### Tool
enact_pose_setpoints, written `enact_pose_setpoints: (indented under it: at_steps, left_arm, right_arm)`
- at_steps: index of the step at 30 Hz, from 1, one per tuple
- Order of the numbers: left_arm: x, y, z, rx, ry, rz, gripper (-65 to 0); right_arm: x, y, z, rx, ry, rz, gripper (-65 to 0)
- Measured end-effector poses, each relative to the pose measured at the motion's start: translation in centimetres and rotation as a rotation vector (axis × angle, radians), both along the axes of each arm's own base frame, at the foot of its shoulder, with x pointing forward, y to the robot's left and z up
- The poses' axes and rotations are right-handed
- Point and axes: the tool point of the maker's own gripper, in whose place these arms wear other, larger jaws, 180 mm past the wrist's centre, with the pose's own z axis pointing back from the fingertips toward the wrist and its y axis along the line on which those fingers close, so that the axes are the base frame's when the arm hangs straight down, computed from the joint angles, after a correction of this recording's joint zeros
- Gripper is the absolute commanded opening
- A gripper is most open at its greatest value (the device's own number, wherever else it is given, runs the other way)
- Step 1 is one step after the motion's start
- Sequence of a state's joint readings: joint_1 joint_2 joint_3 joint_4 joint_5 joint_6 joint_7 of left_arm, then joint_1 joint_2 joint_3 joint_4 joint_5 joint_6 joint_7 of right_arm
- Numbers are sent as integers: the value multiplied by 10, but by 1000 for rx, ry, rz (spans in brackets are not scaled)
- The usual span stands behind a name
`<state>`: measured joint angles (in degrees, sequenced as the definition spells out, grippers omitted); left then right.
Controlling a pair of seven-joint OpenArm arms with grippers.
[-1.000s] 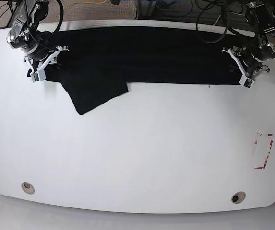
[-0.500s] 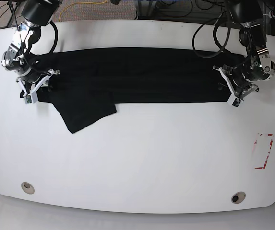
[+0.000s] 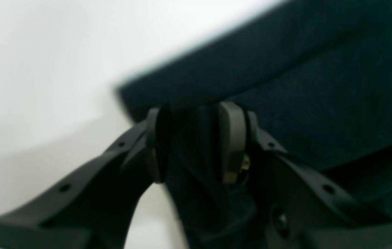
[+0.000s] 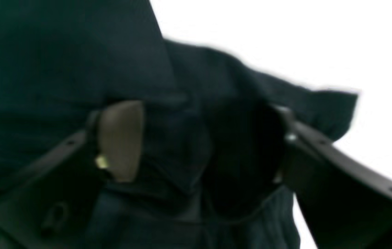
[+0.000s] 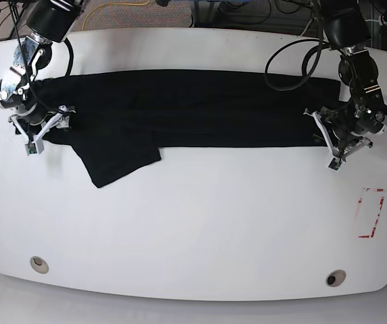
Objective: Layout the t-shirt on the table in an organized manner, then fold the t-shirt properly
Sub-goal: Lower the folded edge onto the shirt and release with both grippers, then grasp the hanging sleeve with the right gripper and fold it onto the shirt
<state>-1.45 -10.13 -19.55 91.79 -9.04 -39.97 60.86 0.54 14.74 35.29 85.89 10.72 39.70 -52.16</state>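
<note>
The t-shirt (image 5: pixel 186 108) lies as a long band along the far side of the table (image 5: pixel 193 229), folded over itself, with one sleeve sticking out toward the near edge at the right arm's end. The layout is only partly done (no proper fold yet). The left gripper (image 3: pixel 196 141) has partly open jaws over the cloth at its end. The right gripper (image 4: pixel 199 148) stands with wide jaws, cloth loose between them

I am reaching both arms out low, one to each side. My left gripper (image 5: pixel 340 145) is partly open over the cloth. My right gripper (image 5: pixel 43 131) is standing with fingers spread wide.
</note>
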Motion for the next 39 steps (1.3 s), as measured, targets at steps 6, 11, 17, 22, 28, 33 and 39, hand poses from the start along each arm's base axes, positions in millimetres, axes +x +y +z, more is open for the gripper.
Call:
enact_pose_setpoints:
  at_steps: [6, 11, 17, 22, 28, 33, 39]
  left_arm:
    - [14, -1, 16, 10, -46, -4, -325]
    - [16, 1, 23, 20, -66, -4, -325]
    - [18, 0, 31, 30, -88, -9, -325]
    - [17, 3, 33, 42, -92, -7, -325]
    - [15, 4, 32, 40, -89, -6, -325]
    - [11, 15, 32, 43, -88, 29, -325]
    - [11, 20, 33, 47, -91, 38, -325]
  right_arm:
    - [34, 11, 21, 21, -74, 14, -151]
    - [57, 28, 9, 51, -30, 68, -154]
    - [80, 55, -5, 152, -42, 101, -154]
    - [90, 70, -21, 205, -35, 119, -154]
    - [97, 77, -23, 236, -48, 124, -155]
    - [97, 82, -25, 226, -38, 148, -190]
    - [95, 95, -28, 242, -39, 165, -368]
